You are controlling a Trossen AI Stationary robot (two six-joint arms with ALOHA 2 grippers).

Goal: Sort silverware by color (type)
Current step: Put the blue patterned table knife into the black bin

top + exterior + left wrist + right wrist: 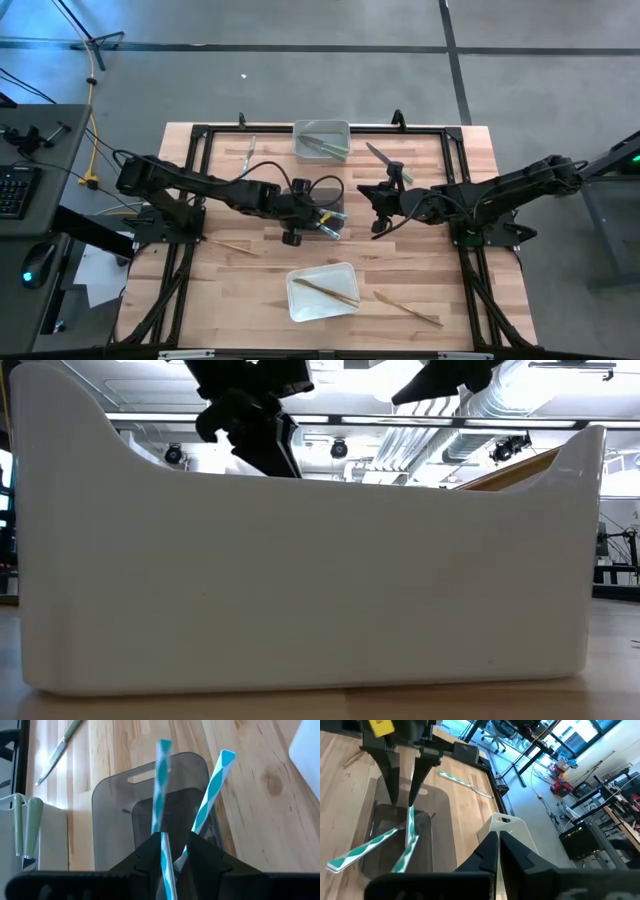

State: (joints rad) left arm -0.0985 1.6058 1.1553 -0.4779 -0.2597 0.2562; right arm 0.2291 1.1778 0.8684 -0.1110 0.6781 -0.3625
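- High view: the left gripper [318, 213] sits over the dark bin [335, 192] at the worktop's [470, 300] middle. The right gripper [378, 208] waits just right of that bin. A top bin [322, 139] holds green utensils [330, 147]; a white bin [322, 291] nearer the front holds a wooden utensil [325, 291]. Another wooden utensil [408, 307] lies right of the white bin, a third [232, 246] on the left, a knife [379, 157] right of the top bin, and a striped utensil [249, 152] left of it.
- Low view: the white bin's wall [300, 580] fills the frame; dark arm parts hang above.
- Left wrist view: the left gripper [172, 851] stands part open around a striped blue utensil [165, 865], whether gripped or loose cannot be told. 2 more striped utensils [212, 787] lean in the dark bin [115, 810].
- Right wrist view: the right gripper [497, 845] is closed on nothing. The left gripper's fingers [390, 767] point into the dark bin [432, 802].
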